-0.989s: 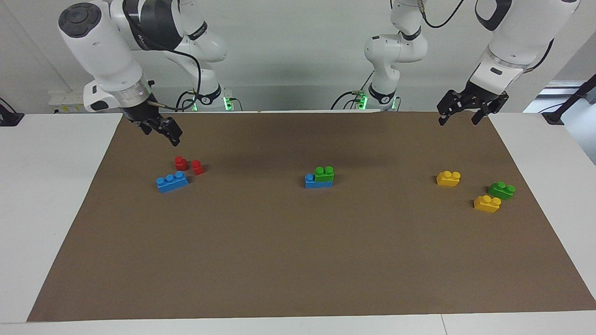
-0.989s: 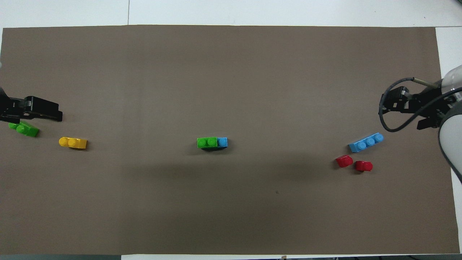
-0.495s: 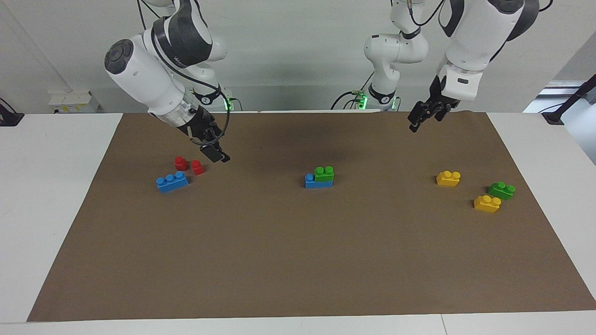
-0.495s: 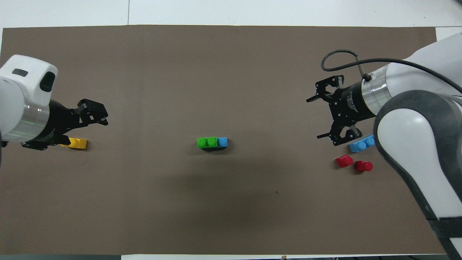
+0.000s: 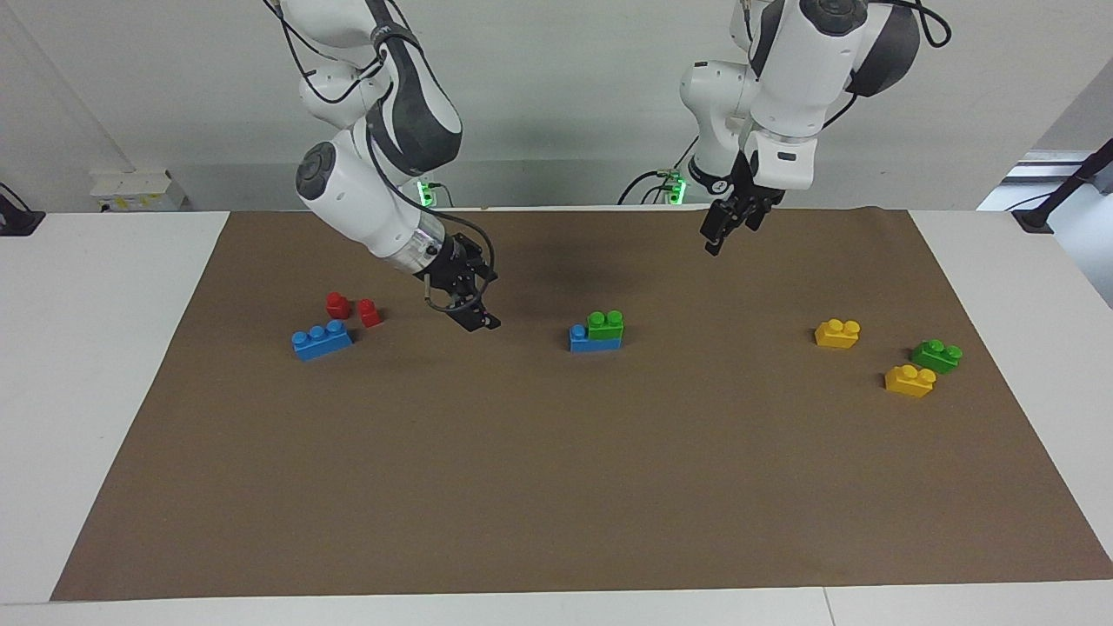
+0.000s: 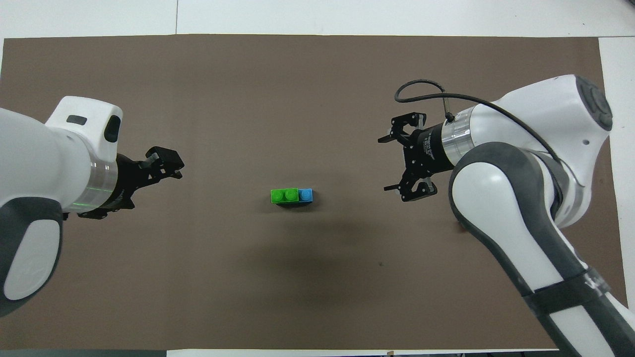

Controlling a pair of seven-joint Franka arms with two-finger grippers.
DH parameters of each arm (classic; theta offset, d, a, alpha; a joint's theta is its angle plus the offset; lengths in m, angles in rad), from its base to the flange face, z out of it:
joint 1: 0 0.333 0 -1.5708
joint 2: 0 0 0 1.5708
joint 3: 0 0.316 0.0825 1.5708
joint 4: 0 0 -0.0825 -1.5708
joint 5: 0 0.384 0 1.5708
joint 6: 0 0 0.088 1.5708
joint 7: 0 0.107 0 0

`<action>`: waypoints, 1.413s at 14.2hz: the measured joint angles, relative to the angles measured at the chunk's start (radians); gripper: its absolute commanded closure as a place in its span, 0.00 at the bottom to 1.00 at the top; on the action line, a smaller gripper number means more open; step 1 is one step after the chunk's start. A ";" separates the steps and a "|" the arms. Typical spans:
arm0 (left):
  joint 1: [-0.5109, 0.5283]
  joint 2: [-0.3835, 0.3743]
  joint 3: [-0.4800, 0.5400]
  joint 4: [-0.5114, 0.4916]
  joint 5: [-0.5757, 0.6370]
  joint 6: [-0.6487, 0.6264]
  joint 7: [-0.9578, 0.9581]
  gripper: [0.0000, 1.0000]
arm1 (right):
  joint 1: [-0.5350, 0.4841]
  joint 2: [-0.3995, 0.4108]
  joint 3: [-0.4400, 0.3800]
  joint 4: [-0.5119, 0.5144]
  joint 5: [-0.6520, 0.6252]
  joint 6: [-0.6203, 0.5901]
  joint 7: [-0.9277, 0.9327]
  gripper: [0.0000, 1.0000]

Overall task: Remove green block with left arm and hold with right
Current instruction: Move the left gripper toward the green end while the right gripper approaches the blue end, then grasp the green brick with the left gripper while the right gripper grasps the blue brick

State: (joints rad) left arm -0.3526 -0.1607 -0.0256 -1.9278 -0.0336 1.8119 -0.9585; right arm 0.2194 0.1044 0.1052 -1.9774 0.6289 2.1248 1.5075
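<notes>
So both open grippers, left gripper [image 5: 720, 233] and right gripper [image 5: 474, 304], approach the small bright green plastic two-stud block [image 5: 605, 324] at frame centre; next, the right gripper must clamp the blue plastic brick [image 5: 584, 340] underneath.

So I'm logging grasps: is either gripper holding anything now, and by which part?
Nothing is held. The left gripper and right gripper are open and empty, away from the green block.

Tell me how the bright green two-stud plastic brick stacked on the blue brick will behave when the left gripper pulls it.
The bright green two-stud plastic brick looks rigid, so it should not deform. It sits studded onto the blue plastic brick, which may lift with it unless held down. Both look small and probably light, so a sideways nudge could slide the pair across the brown mat.
</notes>
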 measured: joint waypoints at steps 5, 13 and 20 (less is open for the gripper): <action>-0.082 0.006 0.000 -0.084 -0.001 0.182 -0.455 0.00 | 0.081 0.001 0.000 -0.116 0.064 0.158 -0.024 0.01; -0.186 0.166 0.000 -0.103 0.000 0.342 -0.933 0.00 | 0.193 0.073 0.001 -0.173 0.136 0.347 -0.031 0.01; -0.236 0.250 0.001 -0.101 0.009 0.378 -1.274 0.00 | 0.256 0.169 0.001 -0.152 0.173 0.458 -0.031 0.01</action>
State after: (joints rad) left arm -0.5883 0.0892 -0.0251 -2.0288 -0.0242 2.1903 -2.2324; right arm 0.4754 0.2730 0.1060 -2.1290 0.8017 2.5832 1.4762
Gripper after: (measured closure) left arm 0.000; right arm 0.000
